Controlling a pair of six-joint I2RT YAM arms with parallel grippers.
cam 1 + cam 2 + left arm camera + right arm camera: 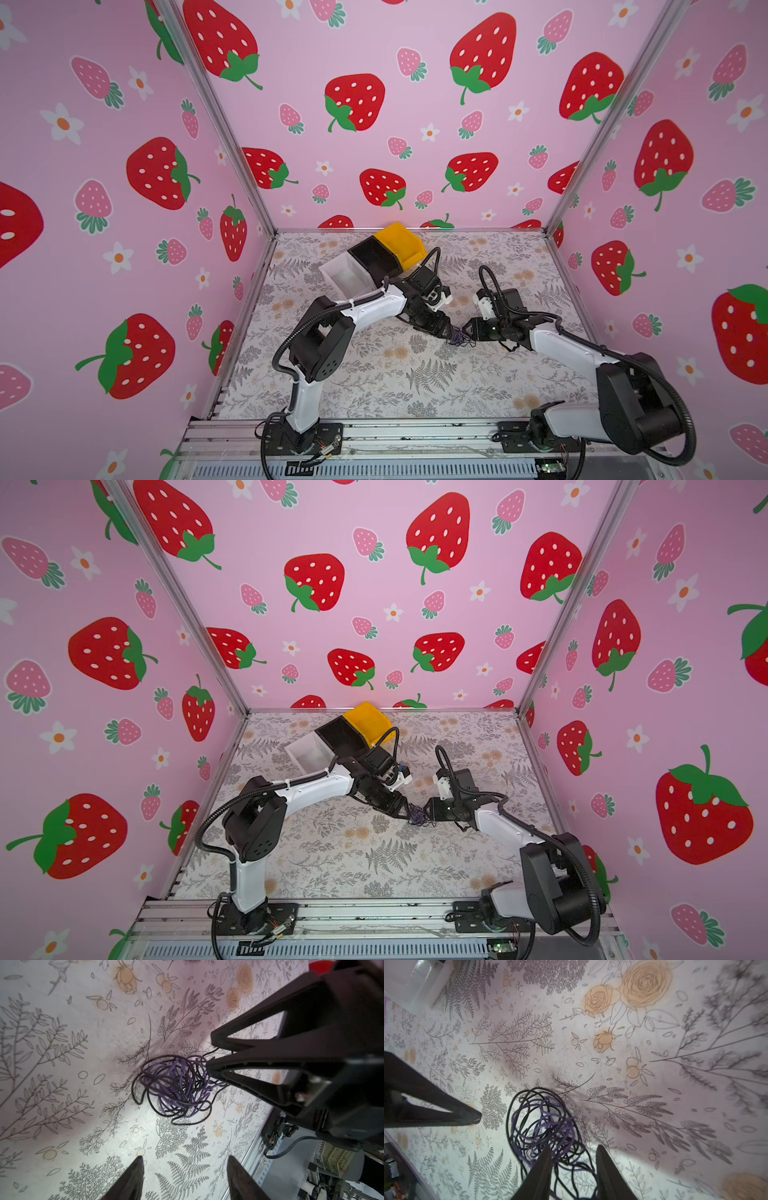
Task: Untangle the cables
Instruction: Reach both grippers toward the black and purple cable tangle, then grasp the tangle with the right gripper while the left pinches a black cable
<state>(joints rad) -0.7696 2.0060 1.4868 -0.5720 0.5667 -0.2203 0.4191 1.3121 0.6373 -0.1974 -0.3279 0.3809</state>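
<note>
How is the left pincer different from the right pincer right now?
The left pincer gapes wider than the right pincer. Some of the cables pass between the right pincer's tips; only bare table lies between the left pincer's tips. Both are black, open and aimed at the tangle.

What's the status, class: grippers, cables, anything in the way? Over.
Left gripper open, short of the cables. Right gripper open, strands between its jaws. One tangled ball. Nothing in the way.
</note>
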